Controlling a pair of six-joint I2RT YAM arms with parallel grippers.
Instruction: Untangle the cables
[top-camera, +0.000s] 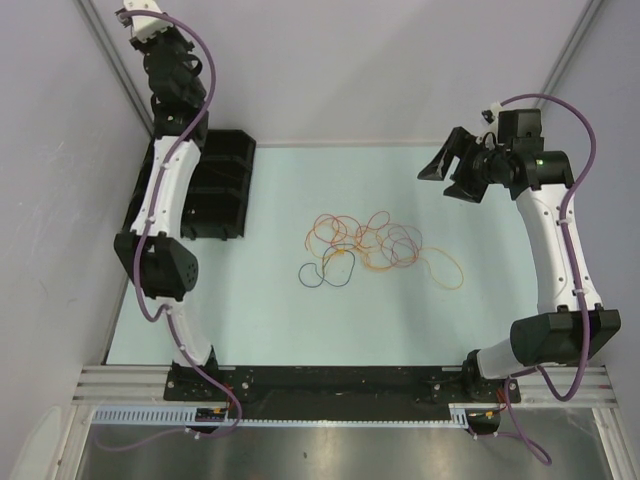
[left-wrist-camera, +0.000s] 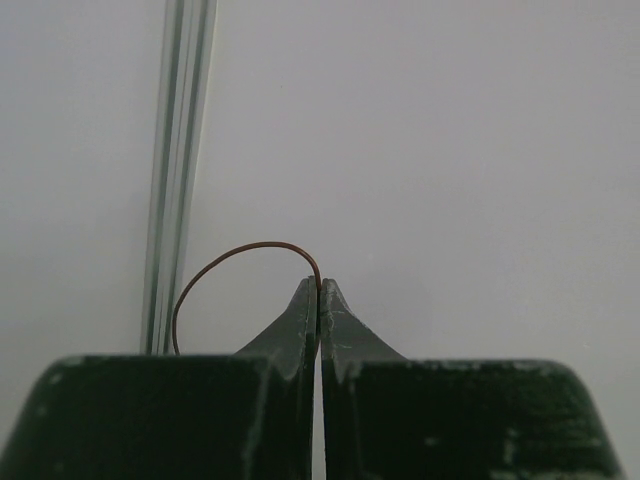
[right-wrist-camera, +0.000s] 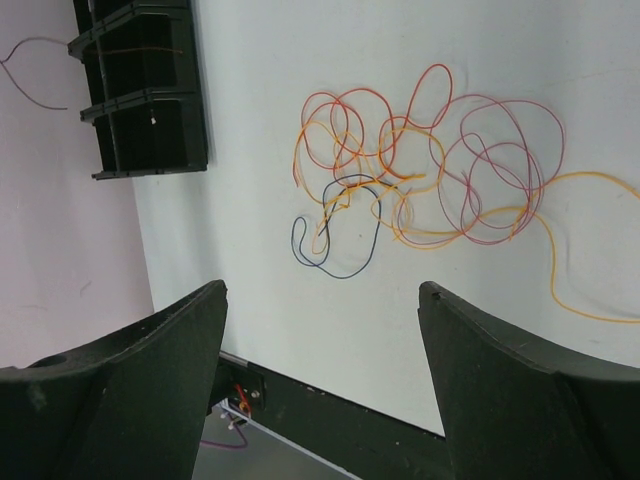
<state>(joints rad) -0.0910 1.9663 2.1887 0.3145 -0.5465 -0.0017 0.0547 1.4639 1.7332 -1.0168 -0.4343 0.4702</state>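
Observation:
The cables (top-camera: 375, 245) lie in a loose tangle of orange, red, yellow and pinkish-purple loops in the middle of the table. A dark cable (top-camera: 325, 275) loops out at the tangle's left, and a yellow strand (top-camera: 446, 271) trails to the right. The right wrist view shows the same tangle (right-wrist-camera: 430, 170) and the dark loop (right-wrist-camera: 335, 235). My left gripper (top-camera: 128, 17) is raised high at the far left, by the wall. It (left-wrist-camera: 320, 285) is shut on one thin brownish cable (left-wrist-camera: 240, 250) that arcs away from the fingertips. My right gripper (top-camera: 447, 166) hangs open above the table's far right, with nothing between its fingers (right-wrist-camera: 320, 290).
Black open bins (top-camera: 220, 185) stand at the table's far left, beside the left arm; they also show in the right wrist view (right-wrist-camera: 140, 90). Grey walls close the left, back and right sides. A black rail (top-camera: 330, 380) runs along the near edge.

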